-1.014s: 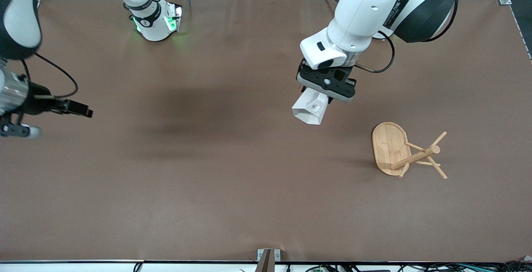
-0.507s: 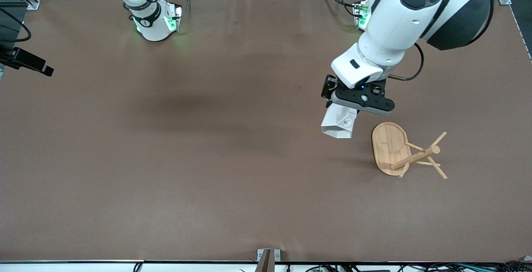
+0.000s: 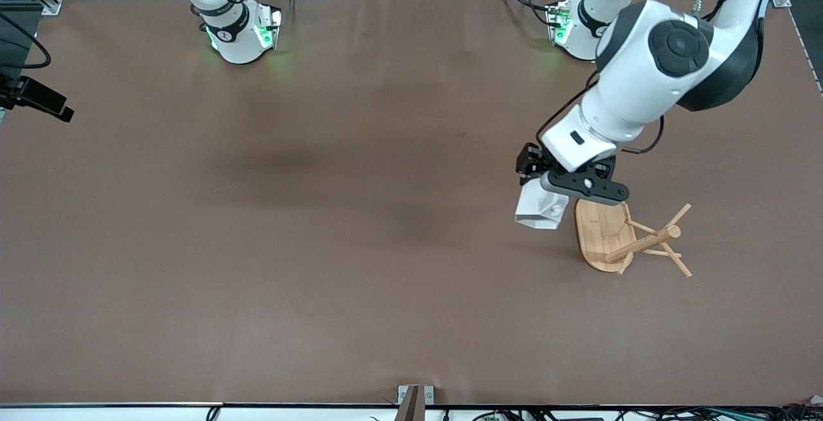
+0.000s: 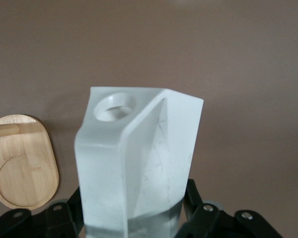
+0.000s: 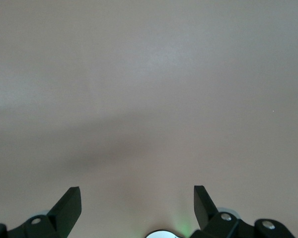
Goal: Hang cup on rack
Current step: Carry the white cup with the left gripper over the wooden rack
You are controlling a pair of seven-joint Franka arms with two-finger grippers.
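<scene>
left gripper (image 3: 546, 199) clamped tight on cup (image 3: 541, 209), right of frame centre, over table (image 3: 321, 247) just beside rack (image 3: 627, 234) base. rack standing centre-right. right gripper (image 5: 137, 201) spread wide, holding nothing, parked over bare table.

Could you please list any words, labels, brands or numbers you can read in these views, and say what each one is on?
No text can be read.
The rack has a faint reddish mark on its base, too blurred to read.
The cup, held in the shut left gripper, is plain.
The table has none.
</scene>
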